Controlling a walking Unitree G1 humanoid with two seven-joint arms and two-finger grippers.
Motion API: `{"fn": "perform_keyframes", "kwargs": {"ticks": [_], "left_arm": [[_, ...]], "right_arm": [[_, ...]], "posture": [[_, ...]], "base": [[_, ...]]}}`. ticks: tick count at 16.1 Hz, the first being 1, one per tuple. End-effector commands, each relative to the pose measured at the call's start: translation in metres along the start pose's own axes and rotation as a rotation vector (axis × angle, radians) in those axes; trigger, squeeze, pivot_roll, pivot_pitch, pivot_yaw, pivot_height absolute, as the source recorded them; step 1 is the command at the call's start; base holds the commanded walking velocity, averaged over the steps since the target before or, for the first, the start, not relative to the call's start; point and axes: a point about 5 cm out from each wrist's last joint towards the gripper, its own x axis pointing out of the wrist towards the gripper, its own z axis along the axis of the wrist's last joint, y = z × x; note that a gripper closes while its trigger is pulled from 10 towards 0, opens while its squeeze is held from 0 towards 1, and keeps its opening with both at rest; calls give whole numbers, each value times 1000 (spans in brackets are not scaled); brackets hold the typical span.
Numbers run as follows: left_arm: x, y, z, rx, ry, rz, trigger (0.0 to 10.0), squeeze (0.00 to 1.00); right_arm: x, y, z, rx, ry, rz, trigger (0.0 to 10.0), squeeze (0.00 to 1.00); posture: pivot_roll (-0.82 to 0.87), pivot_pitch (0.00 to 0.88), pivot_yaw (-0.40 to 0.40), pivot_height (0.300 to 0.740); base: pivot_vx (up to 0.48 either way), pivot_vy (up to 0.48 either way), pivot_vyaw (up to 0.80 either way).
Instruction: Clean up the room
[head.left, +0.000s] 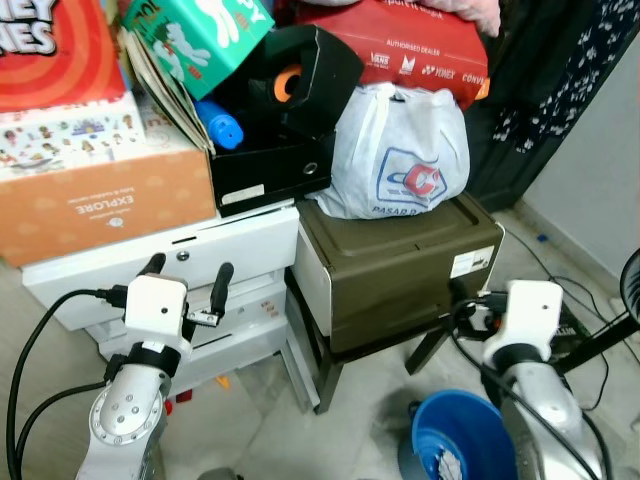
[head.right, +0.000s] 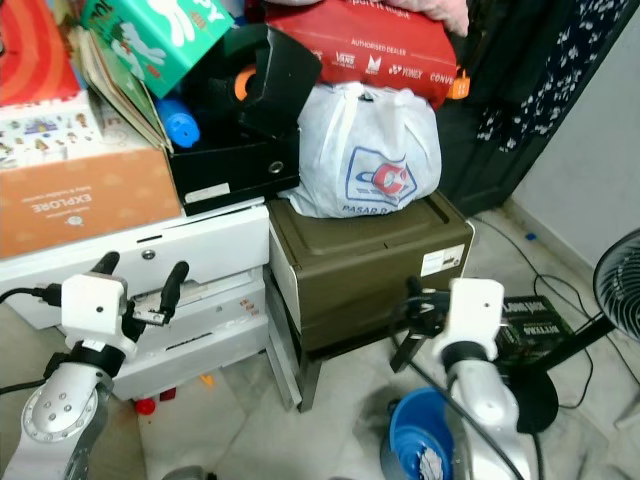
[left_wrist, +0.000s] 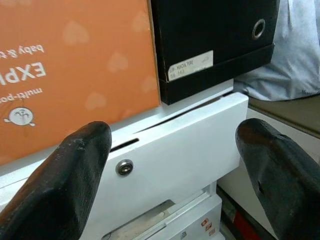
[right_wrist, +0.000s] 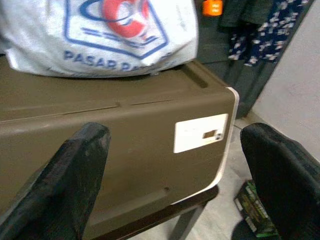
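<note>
My left gripper (head.left: 187, 272) is open, raised in front of the top drawer of a white drawer unit (head.left: 240, 245); in the left wrist view the left gripper (left_wrist: 172, 132) frames the drawer's small lock. My right gripper (right_wrist: 175, 135) is open too, level with the front right corner of a brown storage box (head.left: 400, 260) and holding nothing. A white plastic bag (head.left: 400, 150) with a red and blue logo sits on the brown box. An orange carton (head.left: 100, 200) and a black file box (head.left: 265, 170) rest on the white unit.
Stacked above are a green box (head.left: 205, 35), a blue bottle (head.left: 220, 125) and a red bag (head.left: 400, 40). A blue bucket (head.left: 455, 430) stands on the floor by my right arm. A fan (head.left: 630, 290) and cables occupy the right side. Dark clothes hang at the back right.
</note>
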Motion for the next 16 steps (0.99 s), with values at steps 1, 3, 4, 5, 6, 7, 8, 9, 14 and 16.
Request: {"fn": "perform_keyframes", "kwargs": {"ticks": [1,3,4,5,6,7,8,9,14,16], "left_arm": [[0,-2,2,10,2,-8,10000,0],[3,-6,4,7,-3,-22,10000,0],[3,-8,3,10,-1,-25,10000,0],[3,-9,3,11,0,-31,10000,0],[3,-10,3,9,2,-43,10000,0],[3,-11,3,7,2,-50,10000,0],[3,-13,4,-2,1,-65,10000,0],[2,-14,4,-5,4,-79,10000,0],[0,-13,1,-19,18,-79,10000,0],[0,-15,1,-18,19,-87,10000,0]], "right_arm": [[0,4,7,-18,-34,24,10000,0],[2,7,8,-20,-33,35,10000,0],[3,6,7,-20,-25,40,10000,0],[3,6,7,-21,-21,45,10000,0],[4,7,7,-21,-20,46,10000,0],[5,7,7,-21,-20,47,10000,0],[5,8,7,-27,-20,49,10000,0],[4,8,6,-35,-19,48,10000,0],[3,9,5,-30,-10,57,10000,0],[4,11,5,-28,-12,61,10000,0]], "posture": [[-32,79,-96,740],[-31,72,-99,740],[-30,72,-102,740],[-29,72,-105,740],[-28,72,-107,740],[-28,72,-107,740],[-24,73,-109,740],[-22,74,-109,740],[-24,68,-108,740],[-23,58,-106,740]], "base": [[0,0,800],[0,0,800],[0,0,800],[0,0,800],[0,0,800],[0,0,800],[0,0,800],[0,0,800],[0,0,800],[0,0,800]]}}
